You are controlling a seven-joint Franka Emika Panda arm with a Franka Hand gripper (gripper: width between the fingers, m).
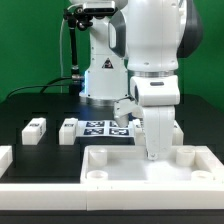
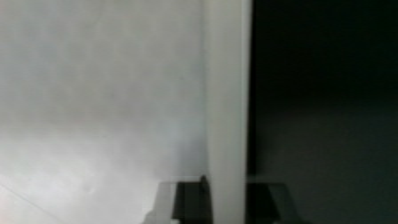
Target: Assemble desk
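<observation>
The tabletop panel [image 1: 128, 181] of the desk is seen lying flat on the black table [image 1: 40, 105], in the near part of the exterior view and toward that view's right. It is a large rectangle of plain white plastic, edged all round by a raised rim [image 2: 226, 90], and round corner sockets [image 1: 98, 172] are raised at its corners. The gripper [image 1: 152, 152] is lowered from above onto the panel's far edge, and its jaws are clamped tight on the thin rim there. In the wrist view the rim is shown as a pale upright strip running between the dark fingers [image 2: 183, 205], with the panel's smooth white face on one side of it and the dark table on the other. Two short square pieces of the same white plastic are found lying loose on the table beyond the panel, toward the exterior view's left. One leg [image 1: 35, 128] is placed well apart from the panel, and a second leg [image 1: 68, 130] is set just beside the marker board [image 1: 105, 128]. Dark tag marks are made out on both, too small to be read. A low white border rail [image 1: 6, 158] is seen at the exterior view's left edge.
</observation>
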